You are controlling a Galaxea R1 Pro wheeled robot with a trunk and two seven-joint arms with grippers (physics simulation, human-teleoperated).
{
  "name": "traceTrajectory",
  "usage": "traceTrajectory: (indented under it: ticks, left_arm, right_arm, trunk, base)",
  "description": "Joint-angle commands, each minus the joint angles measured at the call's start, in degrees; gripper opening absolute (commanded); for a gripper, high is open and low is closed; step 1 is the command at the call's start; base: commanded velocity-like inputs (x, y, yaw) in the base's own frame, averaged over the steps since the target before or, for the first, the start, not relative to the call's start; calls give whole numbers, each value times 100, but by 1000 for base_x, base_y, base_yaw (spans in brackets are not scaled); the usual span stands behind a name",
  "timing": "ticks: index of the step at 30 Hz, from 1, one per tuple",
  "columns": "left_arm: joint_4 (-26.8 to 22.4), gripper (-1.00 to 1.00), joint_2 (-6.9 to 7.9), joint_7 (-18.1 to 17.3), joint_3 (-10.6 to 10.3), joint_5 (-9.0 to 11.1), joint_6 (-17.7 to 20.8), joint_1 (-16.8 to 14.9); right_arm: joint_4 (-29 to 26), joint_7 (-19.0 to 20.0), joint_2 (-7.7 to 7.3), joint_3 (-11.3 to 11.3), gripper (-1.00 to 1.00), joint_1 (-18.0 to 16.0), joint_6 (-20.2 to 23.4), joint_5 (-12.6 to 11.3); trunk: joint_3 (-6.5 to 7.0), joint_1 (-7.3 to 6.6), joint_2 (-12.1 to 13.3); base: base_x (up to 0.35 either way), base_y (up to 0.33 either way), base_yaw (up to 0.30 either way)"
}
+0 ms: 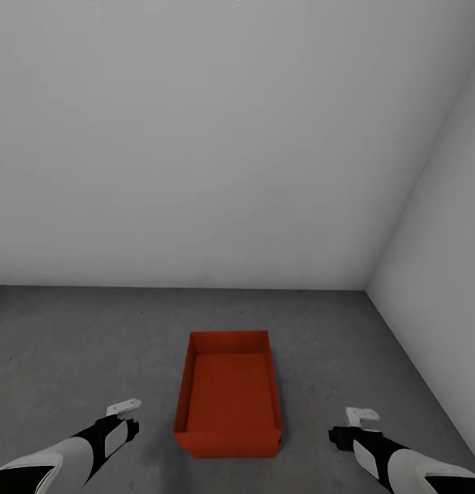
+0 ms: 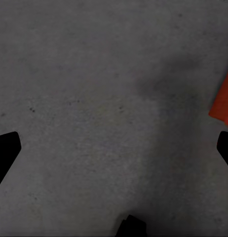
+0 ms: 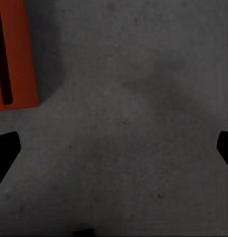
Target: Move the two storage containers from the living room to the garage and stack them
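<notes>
- On the dark grey concrete floor (image 1: 73,343) of the garage, at about 6 o'clock in the head view, stands a red-orange storage container (image 1: 229,394), open side up, near the corner where two plain white-grey walls (image 1: 196,137) meet.
- At its base, a second red rim seems to jut out under the front edge; whether that is the other bin nested beneath or only the same bin's foot, I cannot tell for sure.
- At 8 o'clock the left gripper (image 1: 124,410) hangs beside the bin, apart from it; in its wrist view both dark fingertips (image 2: 6,148) sit wide apart with bare concrete between, grasping nothing.
- At 4 o'clock the right gripper (image 1: 361,416) mirrors it, its fingertips (image 3: 6,148) spread wide and empty, with the bin's wall just off to one side.
- My judgement: at least one bin is delivered and released. If the lower rim is the second bin, the stack is done; otherwise one fetch and the stacking remain.
</notes>
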Motion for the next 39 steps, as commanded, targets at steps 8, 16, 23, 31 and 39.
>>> traceTrajectory:
  ticks: [8, 16, 23, 31, 39]
  left_arm:
    - [32, 100, -2, 16, 13, 39, -223, 243]
    - [36, 100, -3, 16, 16, 45, -262, 560]
    - [35, 100, 1, 16, 21, 46, -271, 866]
    - [36, 100, -32, 16, 26, 39, -292, 1255]
    - [36, 100, -102, 16, 30, 45, -613, 1334]
  right_arm:
    - [21, -3, -93, 17, 100, 648, -166, -26]
    - [23, -3, -82, 17, 100, 942, -197, -23]
    - [23, -12, -59, 17, 100, 1163, -211, -22]
    - [23, -31, 2, 25, 100, 1774, -206, -14]
    - [23, -74, 3, 26, 100, 2021, -203, -22]
  trunk:
    - [140, -176, 319]
    - [283, -352, 640]
    - [409, -506, 921]
    - [553, -682, 1242]
    - [696, -857, 1563]
  base:
    - [0, 0, 0]
    - [0, 0, 0]
    - [0, 0, 0]
    - [0, 0, 0]
    - [0, 0, 0]
